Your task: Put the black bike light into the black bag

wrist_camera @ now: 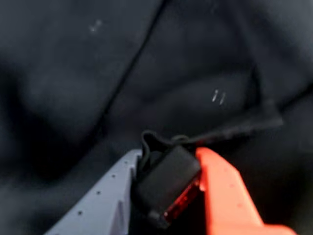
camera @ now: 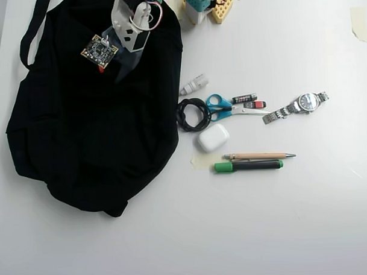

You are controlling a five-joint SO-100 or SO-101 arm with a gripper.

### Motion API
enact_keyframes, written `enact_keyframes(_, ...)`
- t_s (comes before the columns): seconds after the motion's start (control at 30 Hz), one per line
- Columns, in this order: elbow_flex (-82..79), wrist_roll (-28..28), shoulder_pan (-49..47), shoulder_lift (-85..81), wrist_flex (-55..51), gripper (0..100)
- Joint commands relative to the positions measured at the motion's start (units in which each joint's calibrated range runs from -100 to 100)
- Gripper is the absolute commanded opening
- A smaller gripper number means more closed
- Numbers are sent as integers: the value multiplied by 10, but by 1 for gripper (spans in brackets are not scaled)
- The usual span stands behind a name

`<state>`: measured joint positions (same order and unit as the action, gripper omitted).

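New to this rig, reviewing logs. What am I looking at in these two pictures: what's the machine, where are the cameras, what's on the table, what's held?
It is one small robot arm with a two-finger end effector.

The wrist view rides on the arm and looks past the fingers: one grey, one orange. They are shut on the bike light, a small black block with a red face and a strap. Behind it is only dark fabric.

The overhead view looks straight down on a white table. The arm reaches in from the top edge, over the bag. The light itself is hidden there.

Right of the bag lie a coiled cable, scissors, a white case, a watch, a pencil and a green-capped marker.
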<state>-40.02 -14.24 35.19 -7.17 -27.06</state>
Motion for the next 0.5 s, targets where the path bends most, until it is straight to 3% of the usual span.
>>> enact_keyframes(0.0,22,-2,13,86,98,2)
enact_keyframes(0.1,96,-3,13,163,95,4)
enact_keyframes(0.17,116,-12,9,167,88,19)
enact_keyframes(0.27,189,-13,-26,144,-64,40)
enact_keyframes(0.4,207,0,-81,9,-196,40)
enact_keyframes(0.47,207,29,-113,-89,-281,34)
